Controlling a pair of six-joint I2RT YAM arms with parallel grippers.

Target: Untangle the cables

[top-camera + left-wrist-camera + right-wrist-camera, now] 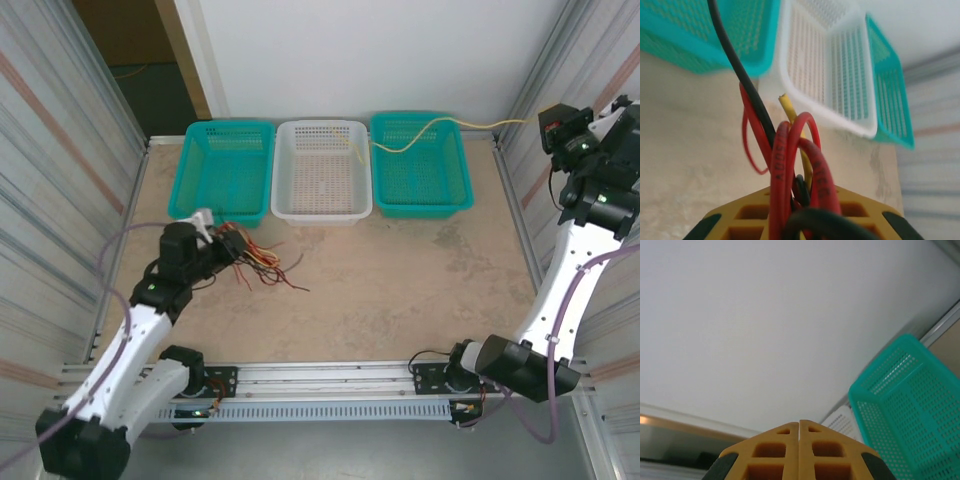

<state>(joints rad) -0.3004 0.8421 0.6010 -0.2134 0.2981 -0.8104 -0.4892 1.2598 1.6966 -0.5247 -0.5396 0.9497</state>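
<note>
Pinched between the left jaws: a tangle of red, yellow and black cables [265, 265], gripped where the strands bunch together. Spilling out ahead of those jaws above the counter [400, 290], with the long axis running away from the fingertips to their right and slightly toward the near edge. Loose ends splayed apart and hanging above the surface.

From the left wrist, threaded up between the yellow fingers [735, 220]: red loops arching forward. One black strand climbing ahead, crossing in front of the left teal basket [225, 175]. One short yellow stub pointing ahead toward the white basket [320, 185].

Stretched apart from that tangle, well to the right of the left jaws: a single yellow cable [430, 128], long axis lying side to side along the back row. One end draped at the white basket's right rim, the middle sagging over the right teal basket [425, 185]. The other end lifted and meeting the right jaws, raised high at the far right. Right jaws pressed fully together, closed on that end as seen from above, though with no wire visible in their seam from the right wrist.

Just beyond the left jaws, close ahead of the tangle: the near wall of the left teal basket, set side by side with the white basket. Below and ahead of the right jaws: the right teal basket.
</note>
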